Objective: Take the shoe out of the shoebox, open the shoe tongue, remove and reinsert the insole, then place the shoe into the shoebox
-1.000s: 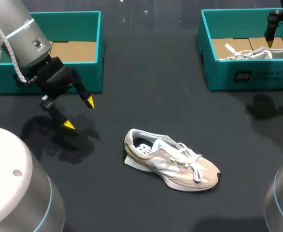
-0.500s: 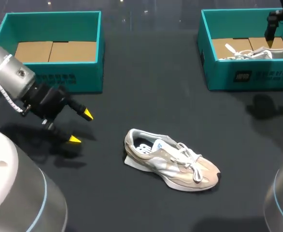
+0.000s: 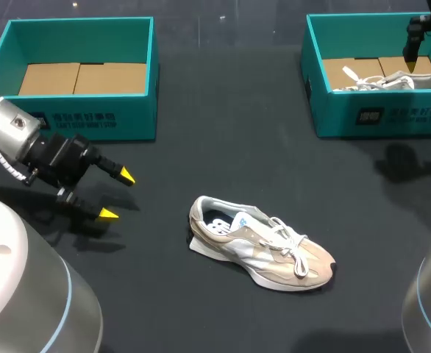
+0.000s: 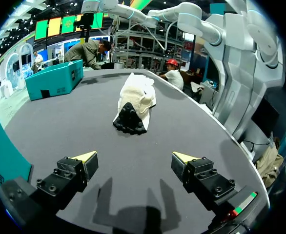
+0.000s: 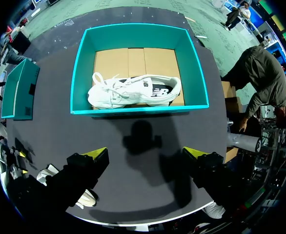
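shoe (image 3: pixel 263 246): centre | left shoebox (image 3: pixel 83 121): behind-left | right shoebox (image 3: pixel 392 118): behind-right

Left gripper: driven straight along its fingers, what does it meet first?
Probably the shoe: it lies ahead of the open left gripper, with only bare table between. Height is unclear, so it might pass over.

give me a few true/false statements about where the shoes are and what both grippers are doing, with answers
1. The beige shoe lies on the table, outside both shoeboxes. True.
2. The left shoebox holds a shoe. False: only its cardboard floor shows; the white shoe lies in the right shoebox.
3. The left gripper is shut on the beige shoe. False: it is open and apart from the shoe.
4. The right gripper is open, with the right shoebox ahead of it. True.
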`<state>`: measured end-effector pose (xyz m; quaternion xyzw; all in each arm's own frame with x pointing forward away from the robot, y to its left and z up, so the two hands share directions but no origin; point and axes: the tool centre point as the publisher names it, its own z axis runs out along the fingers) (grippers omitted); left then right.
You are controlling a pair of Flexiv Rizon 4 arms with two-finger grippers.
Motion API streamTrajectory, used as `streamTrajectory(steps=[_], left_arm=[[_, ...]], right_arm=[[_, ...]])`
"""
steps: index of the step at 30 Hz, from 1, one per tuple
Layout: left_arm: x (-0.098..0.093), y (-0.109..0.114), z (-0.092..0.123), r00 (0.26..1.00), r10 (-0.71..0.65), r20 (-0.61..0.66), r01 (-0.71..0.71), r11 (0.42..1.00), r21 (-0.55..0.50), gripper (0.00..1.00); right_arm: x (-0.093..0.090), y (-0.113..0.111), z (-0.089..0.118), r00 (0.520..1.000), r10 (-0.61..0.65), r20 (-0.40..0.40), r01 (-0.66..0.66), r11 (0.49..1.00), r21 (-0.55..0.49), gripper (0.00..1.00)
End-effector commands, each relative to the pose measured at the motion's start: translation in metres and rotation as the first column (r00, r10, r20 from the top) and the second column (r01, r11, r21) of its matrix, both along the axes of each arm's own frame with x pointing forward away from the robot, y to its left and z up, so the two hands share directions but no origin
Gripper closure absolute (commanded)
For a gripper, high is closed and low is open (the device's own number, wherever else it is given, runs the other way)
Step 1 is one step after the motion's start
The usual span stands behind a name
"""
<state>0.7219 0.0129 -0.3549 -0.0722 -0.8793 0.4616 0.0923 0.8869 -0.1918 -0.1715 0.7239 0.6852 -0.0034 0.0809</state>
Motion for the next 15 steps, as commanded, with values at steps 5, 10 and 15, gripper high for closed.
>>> streamTrajectory(steps=[5, 10, 15], left_arm=[[-0.026, 0.022, -0.032, 0.989, 0.149, 0.013, -0.145, 0.976, -0.162, 0.00], [-0.028, 0.025, -0.037, 0.984, 0.178, -0.008, -0.176, 0.958, -0.225, 0.00], [-0.028, 0.020, -0.039, 0.984, 0.180, -0.007, -0.178, 0.958, -0.223, 0.00]], right_arm=[[0.000, 0.000, 0.000, 1.000, 0.000, 0.001, 0.000, 1.000, -0.001, 0.00], [0.000, 0.000, 0.000, 1.000, 0.000, 0.001, 0.000, 1.000, -0.001, 0.00], [0.000, 0.000, 0.000, 1.000, 0.000, 0.001, 0.000, 1.000, -0.001, 0.00]])
